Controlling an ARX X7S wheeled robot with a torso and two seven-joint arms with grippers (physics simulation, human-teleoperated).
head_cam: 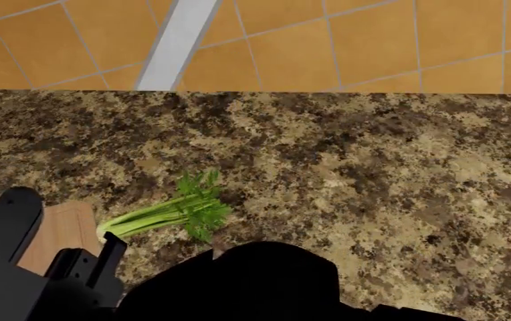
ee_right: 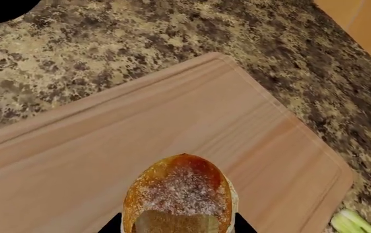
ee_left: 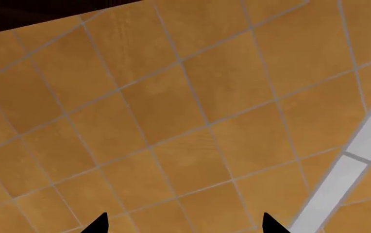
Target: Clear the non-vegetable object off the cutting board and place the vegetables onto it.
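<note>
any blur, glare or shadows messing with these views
Left wrist view: sharp, evenly lit wall tiles, no glare. Head view: crisp countertop and celery; a black robot part blocks the bottom. Right wrist view: the cupcake sits close and looks stretched, the cutting board grain stays clear, soft shading only.

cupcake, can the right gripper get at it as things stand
Probably yes: the right gripper already straddles the cupcake on the cutting board, a fingertip on each side, nothing between them.
</note>
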